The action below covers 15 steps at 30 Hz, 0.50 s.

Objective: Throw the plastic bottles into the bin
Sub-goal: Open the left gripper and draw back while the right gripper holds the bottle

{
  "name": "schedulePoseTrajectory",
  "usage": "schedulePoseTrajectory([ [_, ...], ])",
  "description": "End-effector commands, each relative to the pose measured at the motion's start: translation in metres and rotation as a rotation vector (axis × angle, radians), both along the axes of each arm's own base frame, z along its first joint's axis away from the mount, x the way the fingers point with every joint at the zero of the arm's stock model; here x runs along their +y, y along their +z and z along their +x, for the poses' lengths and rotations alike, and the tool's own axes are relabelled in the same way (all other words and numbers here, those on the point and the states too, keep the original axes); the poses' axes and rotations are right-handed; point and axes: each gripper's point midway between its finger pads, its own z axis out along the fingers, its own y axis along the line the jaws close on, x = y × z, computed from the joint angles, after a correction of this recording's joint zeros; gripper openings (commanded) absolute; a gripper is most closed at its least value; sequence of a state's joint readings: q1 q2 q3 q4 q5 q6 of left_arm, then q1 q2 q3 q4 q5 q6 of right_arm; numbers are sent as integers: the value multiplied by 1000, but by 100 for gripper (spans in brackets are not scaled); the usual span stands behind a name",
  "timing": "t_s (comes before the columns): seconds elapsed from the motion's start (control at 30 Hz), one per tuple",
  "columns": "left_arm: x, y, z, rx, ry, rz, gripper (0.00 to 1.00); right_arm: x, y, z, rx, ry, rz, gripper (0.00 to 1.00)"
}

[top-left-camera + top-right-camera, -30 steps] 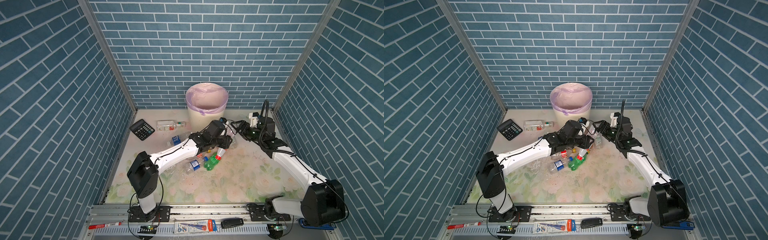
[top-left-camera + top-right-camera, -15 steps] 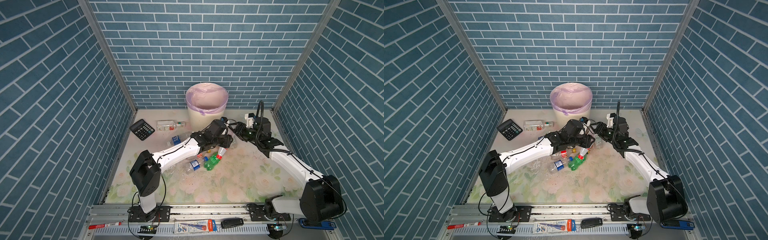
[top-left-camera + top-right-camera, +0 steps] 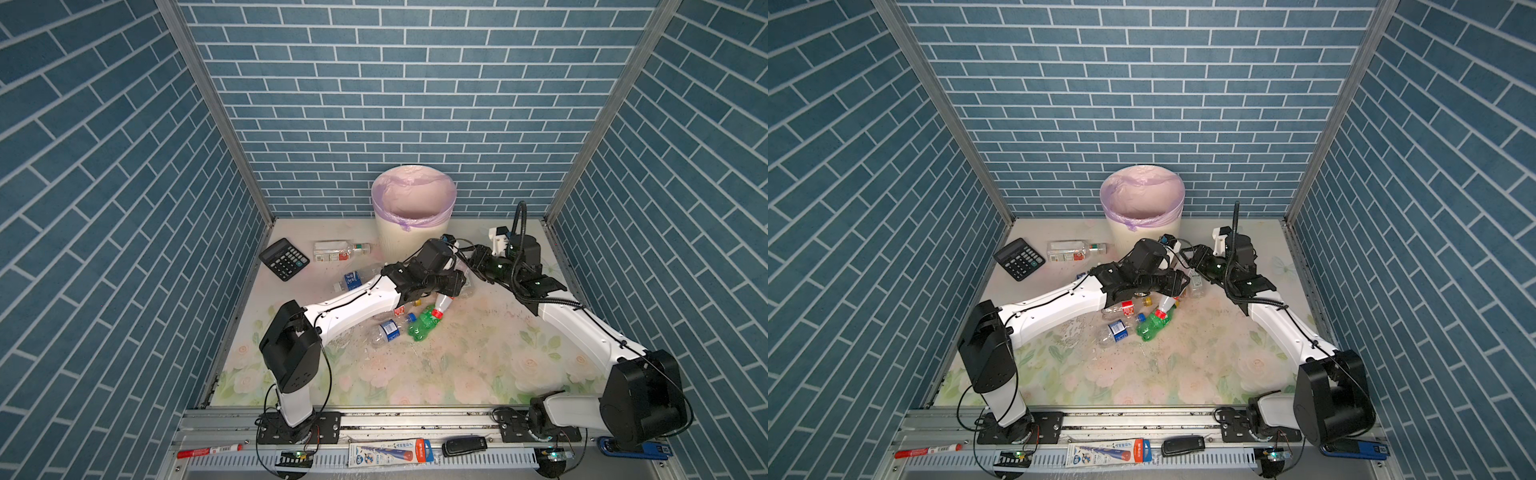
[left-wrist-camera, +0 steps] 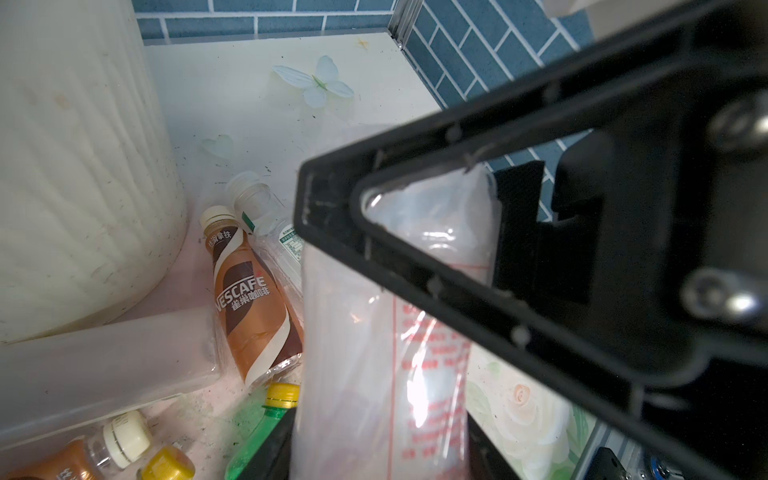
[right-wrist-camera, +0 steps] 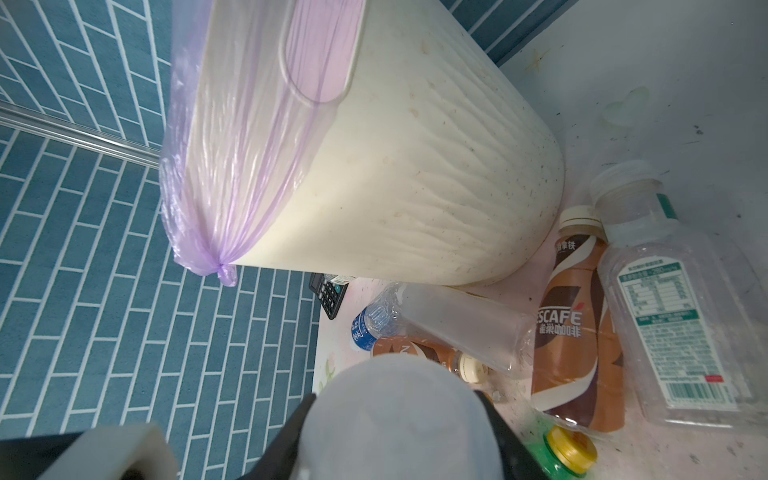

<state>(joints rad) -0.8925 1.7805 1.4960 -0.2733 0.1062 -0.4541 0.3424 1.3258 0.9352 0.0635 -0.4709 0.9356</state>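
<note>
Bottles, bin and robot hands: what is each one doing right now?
Left gripper, jaws around a clear bottle.
Right gripper, jaws around that bottle's bottom; grip tightness unclear.
Clear bottle, tilted, neck pointing down.
Bin, upright, bag over its rim.
Green bottle, lying on its side.
Coffee bottle, lying by the bin, cap on.
Calculator, lying flat.
</note>
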Motion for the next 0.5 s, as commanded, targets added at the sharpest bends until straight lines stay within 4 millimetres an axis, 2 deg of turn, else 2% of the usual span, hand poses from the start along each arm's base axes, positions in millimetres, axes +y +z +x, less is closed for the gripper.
schedulePoseTrajectory([
  [0.0, 2, 16, 8, -46, 15, -9, 60, -3, 13, 1, -37, -8, -42, 45],
  [0.3, 13, 20, 3, -55, 26, 4, 70, -7, 26, 14, -73, -18, -117, 43],
  [0.47, 32, 28, 0, -73, 60, 9, 84, -14, 48, 29, -133, -52, -175, 42],
])
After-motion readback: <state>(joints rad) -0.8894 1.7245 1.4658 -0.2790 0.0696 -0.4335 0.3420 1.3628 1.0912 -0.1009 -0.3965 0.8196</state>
